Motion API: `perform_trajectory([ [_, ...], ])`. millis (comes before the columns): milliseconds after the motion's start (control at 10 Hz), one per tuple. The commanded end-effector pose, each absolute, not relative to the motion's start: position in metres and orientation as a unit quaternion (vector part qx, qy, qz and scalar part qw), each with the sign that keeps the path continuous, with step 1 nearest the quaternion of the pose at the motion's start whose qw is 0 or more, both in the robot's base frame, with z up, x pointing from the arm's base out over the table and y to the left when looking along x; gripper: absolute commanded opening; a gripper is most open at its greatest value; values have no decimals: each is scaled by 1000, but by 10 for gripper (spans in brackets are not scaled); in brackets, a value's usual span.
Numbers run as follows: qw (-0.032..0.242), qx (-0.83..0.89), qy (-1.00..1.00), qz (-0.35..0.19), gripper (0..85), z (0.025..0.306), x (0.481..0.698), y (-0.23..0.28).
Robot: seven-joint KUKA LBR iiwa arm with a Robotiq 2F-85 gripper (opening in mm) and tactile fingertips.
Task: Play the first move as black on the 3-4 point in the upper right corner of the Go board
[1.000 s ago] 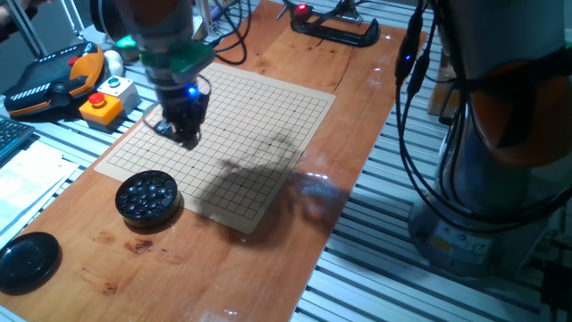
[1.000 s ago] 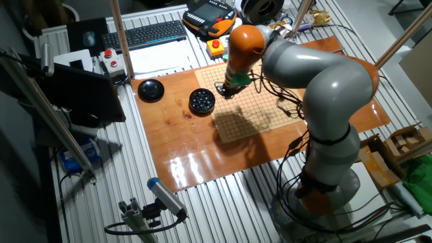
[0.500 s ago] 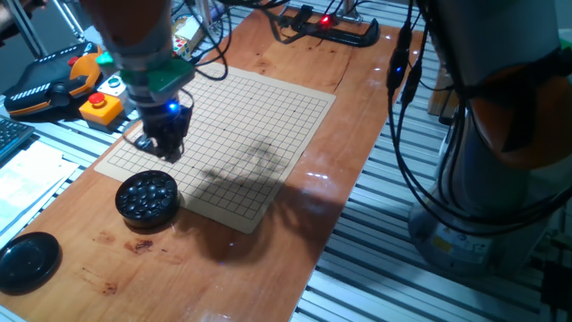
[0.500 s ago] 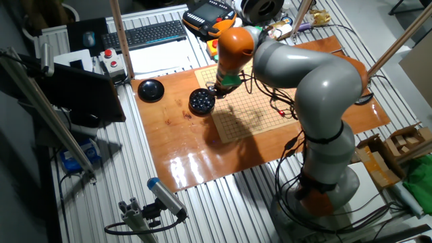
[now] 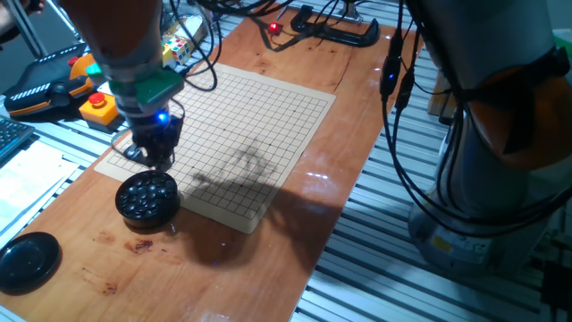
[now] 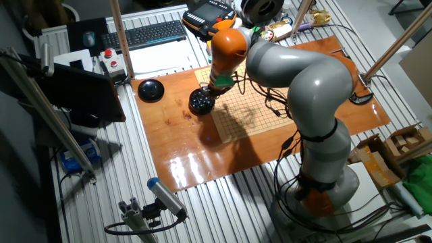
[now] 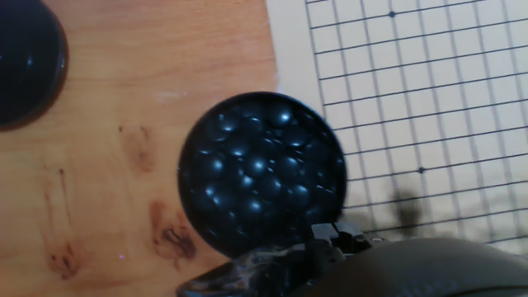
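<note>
Fingers point(image 5: 157, 157) above bowl of black stones point(image 5: 147, 196), beside board point(image 5: 259, 116).

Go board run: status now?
End effector over the board's edge beside the stone bowl, fingers' state unclear. Bowl full of black stones; none visibly picked. Go board shows no stones. Lid off to the side.

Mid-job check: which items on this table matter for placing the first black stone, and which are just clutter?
For the job:
- gripper
- bowl of black stones
- Go board

Just lying about:
- bowl lid
- orange emergency-stop button box
- teach pendant
- keyboard
- black clamp
</note>
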State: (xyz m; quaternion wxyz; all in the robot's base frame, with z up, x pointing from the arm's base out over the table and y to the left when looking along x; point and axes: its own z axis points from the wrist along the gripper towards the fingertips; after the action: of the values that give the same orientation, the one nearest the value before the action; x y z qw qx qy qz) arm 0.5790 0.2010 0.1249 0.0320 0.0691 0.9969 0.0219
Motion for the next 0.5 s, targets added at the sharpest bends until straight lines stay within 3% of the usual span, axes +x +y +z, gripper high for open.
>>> perform_trajectory([
  [0, 33, 72, 997, 22, 7, 122, 579, 205],
  [400, 20, 57, 998, 10, 7, 117, 584, 213],
])
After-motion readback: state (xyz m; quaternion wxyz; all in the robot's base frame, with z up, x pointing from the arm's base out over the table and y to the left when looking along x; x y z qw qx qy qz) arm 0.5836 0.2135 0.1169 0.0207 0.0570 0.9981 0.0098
